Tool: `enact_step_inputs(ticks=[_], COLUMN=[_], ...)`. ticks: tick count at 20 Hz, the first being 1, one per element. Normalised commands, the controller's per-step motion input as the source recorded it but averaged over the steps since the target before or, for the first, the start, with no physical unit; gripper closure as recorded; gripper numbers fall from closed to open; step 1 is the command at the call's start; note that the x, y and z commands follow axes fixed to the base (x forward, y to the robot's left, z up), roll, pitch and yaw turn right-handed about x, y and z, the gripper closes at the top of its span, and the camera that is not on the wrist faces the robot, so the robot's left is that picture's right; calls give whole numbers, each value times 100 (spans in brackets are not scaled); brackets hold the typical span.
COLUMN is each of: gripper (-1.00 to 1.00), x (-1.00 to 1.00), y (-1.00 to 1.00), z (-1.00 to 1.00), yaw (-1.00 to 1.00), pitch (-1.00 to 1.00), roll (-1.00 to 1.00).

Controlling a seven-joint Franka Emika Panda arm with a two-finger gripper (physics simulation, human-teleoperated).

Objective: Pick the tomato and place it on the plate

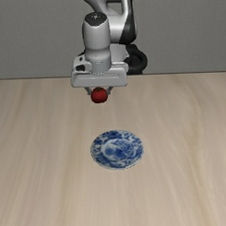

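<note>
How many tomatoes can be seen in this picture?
1. The tomato is right beneath the claw, over the wooden table, higher in the exterior view than the blue-patterned plate. The arm may hide another behind it.

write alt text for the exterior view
The gripper holds a small red tomato at the far side of a light wooden table. A blue-and-white plate lies nearer the viewer, apart from the tomato.
</note>
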Motion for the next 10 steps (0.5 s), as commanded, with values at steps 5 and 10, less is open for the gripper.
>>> enact_step_inputs(ticks=[5,10], gripper=[100,100], x=[100,100], y=[0,0], z=[0,0], yaw=[0,0], pitch=[0,0], roll=[0,0])
